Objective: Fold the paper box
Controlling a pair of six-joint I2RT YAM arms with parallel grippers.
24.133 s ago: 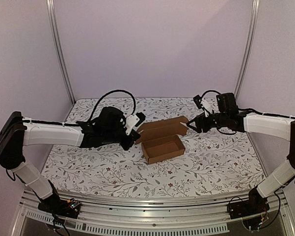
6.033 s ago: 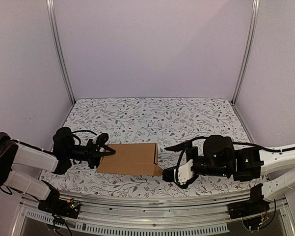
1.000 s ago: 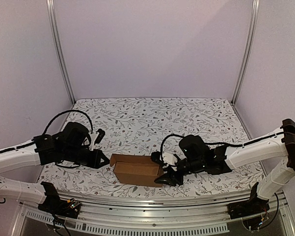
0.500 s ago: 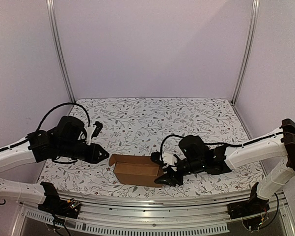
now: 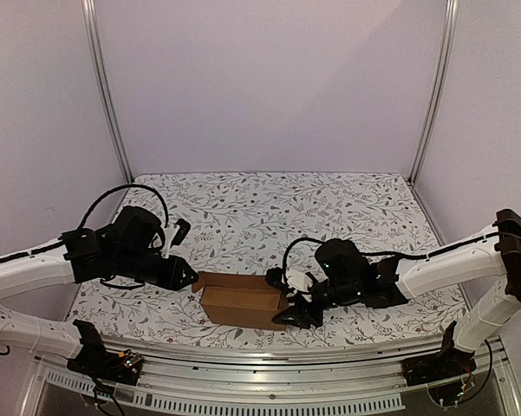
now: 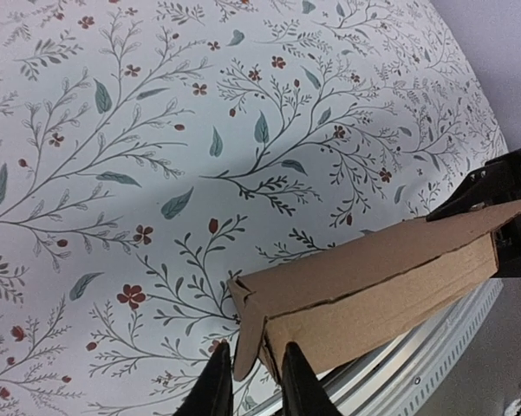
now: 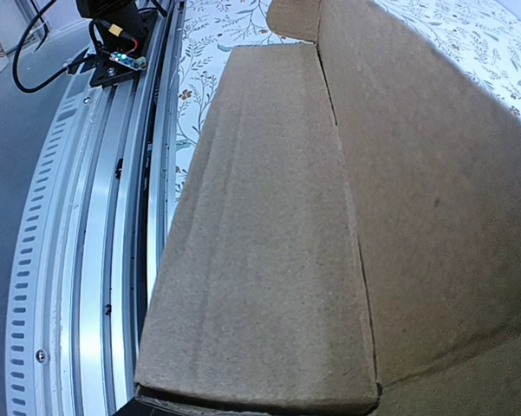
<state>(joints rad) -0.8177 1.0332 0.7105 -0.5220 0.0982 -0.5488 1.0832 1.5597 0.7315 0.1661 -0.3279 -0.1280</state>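
1. The paper box [image 5: 241, 299] is open, a shallow brown cardboard carton lying on the floral desk [image 5: 286, 208] near its front rail [image 7: 95, 260], between the two end effectors.
2. Left end effector [image 5: 189, 277]: in the wrist view its fingers [image 6: 215, 386] are cut off by the bottom edge of the frame. They stand a narrow gap apart, with the box's near corner flap [image 6: 247, 334] in that gap. Whether they are actually clamped on it cannot be told.
3. Right end effector [image 5: 293, 314]: it sits low against the opposite end of the box. Its wrist view is filled mostly by cardboard [image 7: 269, 260], with the front rail at the left and a dark sliver visible under the box edge. It is about half open, but its hold cannot be told.
4. From the left wrist, a black part of the right end effector [image 6: 498, 186] shows at the far box end, partly hidden.
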